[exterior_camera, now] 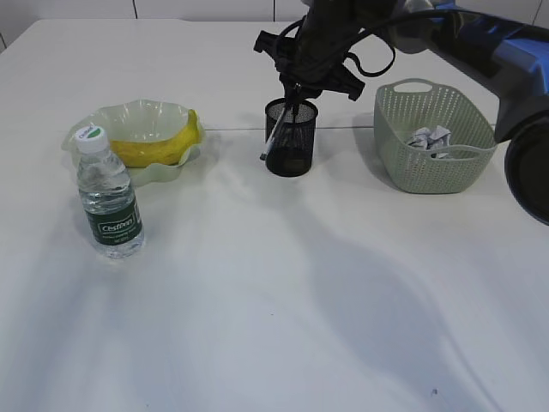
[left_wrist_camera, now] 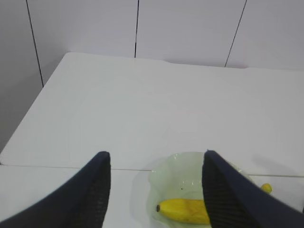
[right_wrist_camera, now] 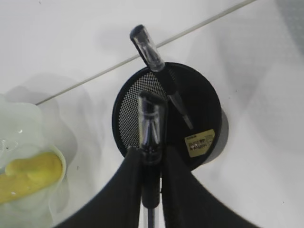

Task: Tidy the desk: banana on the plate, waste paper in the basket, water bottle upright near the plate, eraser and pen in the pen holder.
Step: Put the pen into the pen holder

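Note:
My right gripper point(exterior_camera: 296, 87) point(right_wrist_camera: 152, 164) is shut on a pen point(right_wrist_camera: 152, 126) with a clear cap and holds it over the black mesh pen holder point(exterior_camera: 292, 137) point(right_wrist_camera: 133, 102). The held pen point(exterior_camera: 273, 137) slants down across the holder's front. A second pen point(right_wrist_camera: 152, 52) leans in the holder, and a small tan labelled block point(right_wrist_camera: 199, 142) lies at its bottom. The banana point(exterior_camera: 159, 148) point(left_wrist_camera: 185, 211) lies on the pale green plate point(exterior_camera: 141, 113) point(left_wrist_camera: 178, 171). The water bottle point(exterior_camera: 107, 193) stands upright in front of the plate. My left gripper point(left_wrist_camera: 156, 154) is open and empty high in front of the plate.
A grey-green basket point(exterior_camera: 403, 163) stands right of the pen holder with crumpled paper point(exterior_camera: 429, 137) inside. The right arm point(exterior_camera: 480, 43) stretches over the back right of the table. A table seam point(right_wrist_camera: 85, 78) runs behind the holder.

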Motion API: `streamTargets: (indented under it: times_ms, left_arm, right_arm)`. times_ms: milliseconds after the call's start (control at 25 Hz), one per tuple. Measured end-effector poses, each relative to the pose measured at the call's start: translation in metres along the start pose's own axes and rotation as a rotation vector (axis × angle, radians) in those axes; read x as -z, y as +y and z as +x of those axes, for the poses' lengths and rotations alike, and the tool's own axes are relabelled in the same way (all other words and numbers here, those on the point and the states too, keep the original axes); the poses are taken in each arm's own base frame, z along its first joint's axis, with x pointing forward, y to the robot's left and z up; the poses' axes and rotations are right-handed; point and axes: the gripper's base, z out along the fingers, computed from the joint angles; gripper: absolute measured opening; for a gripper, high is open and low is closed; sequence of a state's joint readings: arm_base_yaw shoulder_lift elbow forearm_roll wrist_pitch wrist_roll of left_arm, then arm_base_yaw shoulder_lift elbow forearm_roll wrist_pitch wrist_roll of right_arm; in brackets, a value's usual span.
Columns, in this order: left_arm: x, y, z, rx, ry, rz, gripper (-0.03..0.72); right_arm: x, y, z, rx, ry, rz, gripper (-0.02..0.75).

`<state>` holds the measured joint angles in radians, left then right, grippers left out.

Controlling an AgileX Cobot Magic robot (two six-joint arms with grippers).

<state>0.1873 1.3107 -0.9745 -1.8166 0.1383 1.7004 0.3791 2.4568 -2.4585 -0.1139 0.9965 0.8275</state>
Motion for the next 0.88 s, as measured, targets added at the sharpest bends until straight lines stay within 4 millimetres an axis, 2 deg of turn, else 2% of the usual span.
streamTargets:
  times_ms: [240,480,880]
  left_arm:
    - [-0.008,0.002,0.007,0.004,0.027,-0.001,0.425]
    - [-0.008,0.002,0.007,0.004,0.027,0.000,0.425]
    - [-0.008,0.001,0.007,0.004,0.027,0.002,0.425]
  right_arm:
    - [0.010,0.010,-0.011,0.001,-0.078,-0.077,0.071]
    - [0.014,0.018,-0.028,0.074,-0.268,-0.155,0.071]
    - [0.019,0.009,-0.044,0.279,-0.461,-0.009,0.064]
